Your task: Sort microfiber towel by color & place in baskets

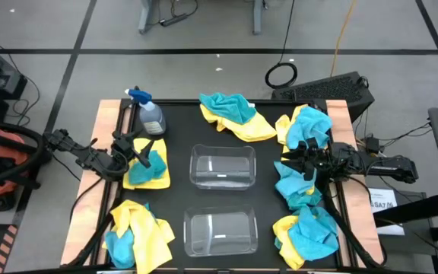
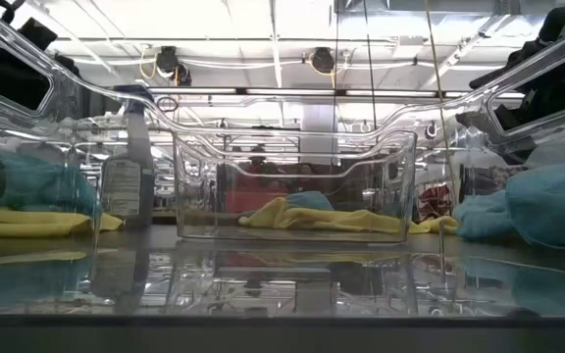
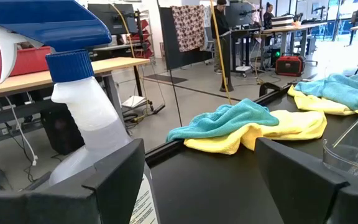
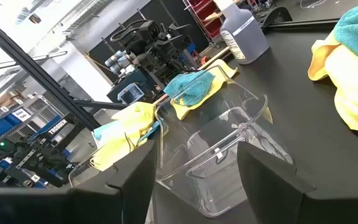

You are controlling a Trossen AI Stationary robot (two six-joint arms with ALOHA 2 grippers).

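- Spray bottle (image 1: 150, 114): clear body, blue trigger, upright on the desk at its far left corner.
- Desk (image 1: 179, 129): black top with pale wood side strips.
- Boxy case: dark, lying on the floor beyond the desk's far right corner.
- Cable (image 1: 281, 74): black, coiled in a loop on the floor beside the boxy case.
- Patterned cloth (image 3: 187, 27): hanging in the room behind.

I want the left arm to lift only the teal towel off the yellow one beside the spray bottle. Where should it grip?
Pinch the raised teal fold from straight above with the open left gripper. The teal towel sits bunched on top of the flatter yellow towel, so a shallow pinch on its crest should miss the yellow.
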